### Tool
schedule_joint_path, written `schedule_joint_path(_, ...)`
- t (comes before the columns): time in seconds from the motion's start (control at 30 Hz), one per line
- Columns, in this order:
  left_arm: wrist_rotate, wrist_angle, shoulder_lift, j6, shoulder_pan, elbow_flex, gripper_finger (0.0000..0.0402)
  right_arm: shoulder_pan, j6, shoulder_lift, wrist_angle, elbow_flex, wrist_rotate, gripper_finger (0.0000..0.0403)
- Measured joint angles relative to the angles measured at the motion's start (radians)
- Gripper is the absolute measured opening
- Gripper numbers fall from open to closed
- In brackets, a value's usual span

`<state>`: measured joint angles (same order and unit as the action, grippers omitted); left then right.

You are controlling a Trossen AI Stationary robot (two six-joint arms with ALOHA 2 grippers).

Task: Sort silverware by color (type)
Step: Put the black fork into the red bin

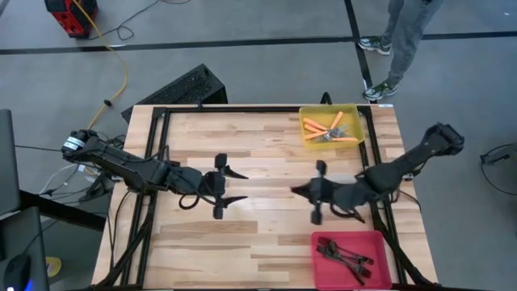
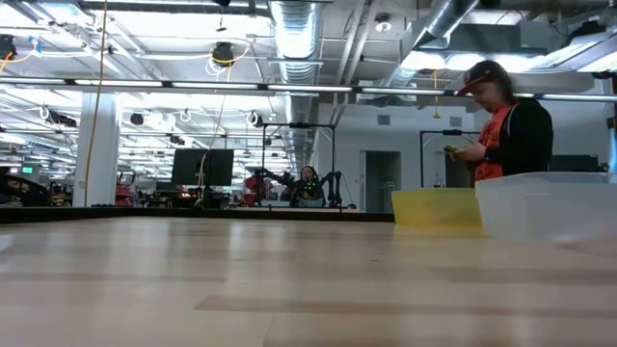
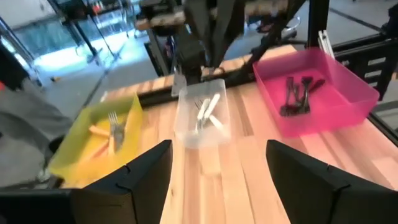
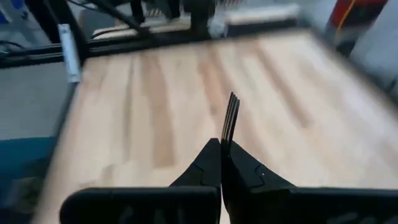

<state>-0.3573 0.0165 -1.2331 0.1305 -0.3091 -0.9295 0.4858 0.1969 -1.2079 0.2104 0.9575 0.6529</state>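
Three bins stand along the table's right side. The yellow bin point(image 1: 355, 129) point(image 3: 68, 155) holds orange-handled forks point(image 1: 327, 129). The clear bin point(image 3: 202, 134) holds pale forks point(image 3: 208, 112). The red bin point(image 1: 323, 271) point(image 3: 348, 115) holds dark forks point(image 1: 347, 259). My right gripper point(image 1: 296, 191) point(image 4: 221, 152) is above the table's middle, pointing toward the left edge and shut on a dark fork point(image 4: 231, 118). My left gripper point(image 1: 242, 186) point(image 3: 219, 149) faces it from the left, open, with nothing between its fingers. Neither gripper shows in the low view. My right gripper pinches the dark fork between its two fingertips point(image 4: 211, 158), with the fork lying along the fingers. The tine end point(image 4: 231, 109) sticks out beyond the tips; the fingers hide the rest. The fork is held clear above the wood.
Black frame rails point(image 1: 153, 162) run along the table's left, far and right edges. A person point(image 1: 400, 40) stands beyond the far right corner. A black panel point(image 1: 182, 87) lies off the far left corner. Bare wood point(image 1: 242, 234) lies between my left arm and the near edge.
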Motion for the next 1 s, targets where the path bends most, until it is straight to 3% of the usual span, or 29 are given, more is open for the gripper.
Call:
schedule_joint_path(0.13,-0.003,0.042,0.000,-0.044,-0.004,0.000,0.0247,0.094,0.331,0.035,0.300,0.098,-0.058,0.0021)
schedule_joint_path(0.33,-0.018,0.055,0.000,-0.088,-0.004,0.000,0.0247,0.218,0.696,-0.009,0.658,0.270,-0.318,0.0021)
schedule_joint_path(0.63,-0.017,0.054,-0.001,-0.117,-0.004,0.000,0.0247,0.353,1.002,-0.201,0.690,0.309,-0.492,0.0021)
schedule_joint_path(1.0,-0.016,0.053,-0.001,-0.129,-0.004,0.000,0.0247,0.448,1.184,-0.386,0.638,0.309,-0.524,0.0021)
